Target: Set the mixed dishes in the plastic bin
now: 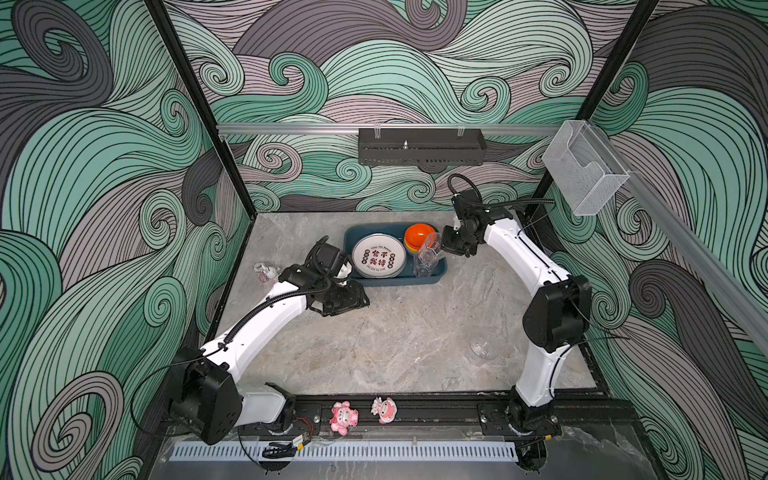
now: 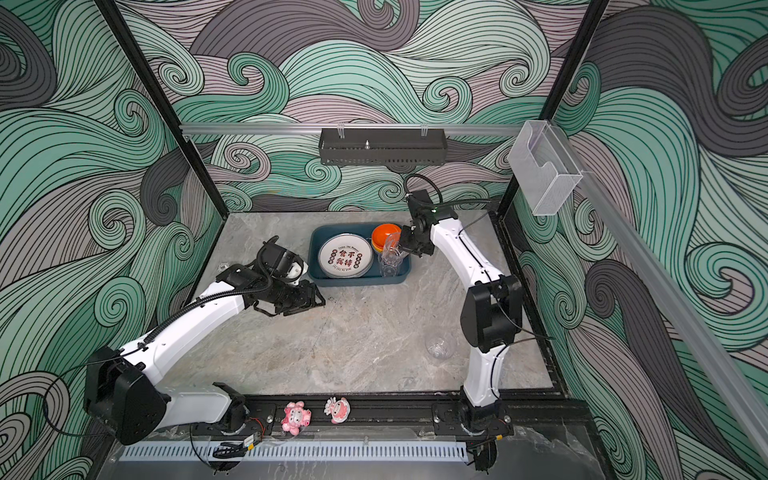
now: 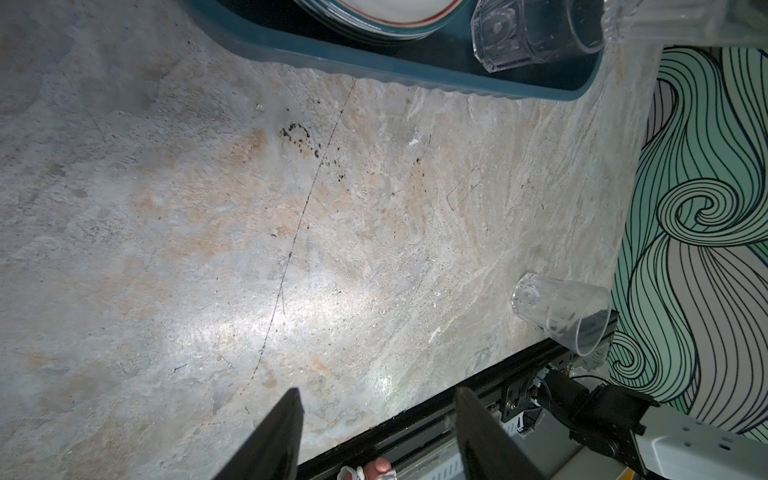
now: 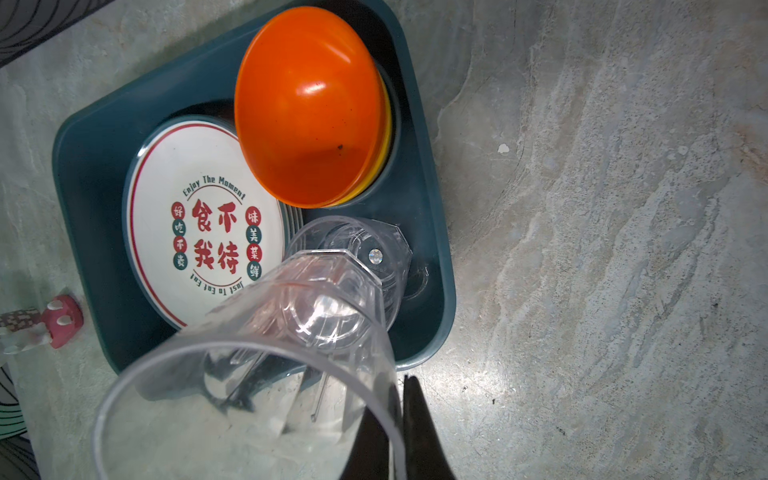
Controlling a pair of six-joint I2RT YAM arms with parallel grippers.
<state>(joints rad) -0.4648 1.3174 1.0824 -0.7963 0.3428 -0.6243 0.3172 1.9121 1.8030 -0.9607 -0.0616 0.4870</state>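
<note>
Right hand (image 4: 397, 411) is clenched on just one bit of the held glass's (image 4: 291, 332) rim, over the bin (image 4: 95, 187) near the counter's back edge, so I reckon it could slip or land crooked on the binned glass (image 4: 374, 249) right under it. It's clear, empty, with a thick faceted base. Left hand (image 3: 376, 392) hangs released with nothing in it, and a spare glass (image 1: 482, 348) sits near the front right corner.
</note>
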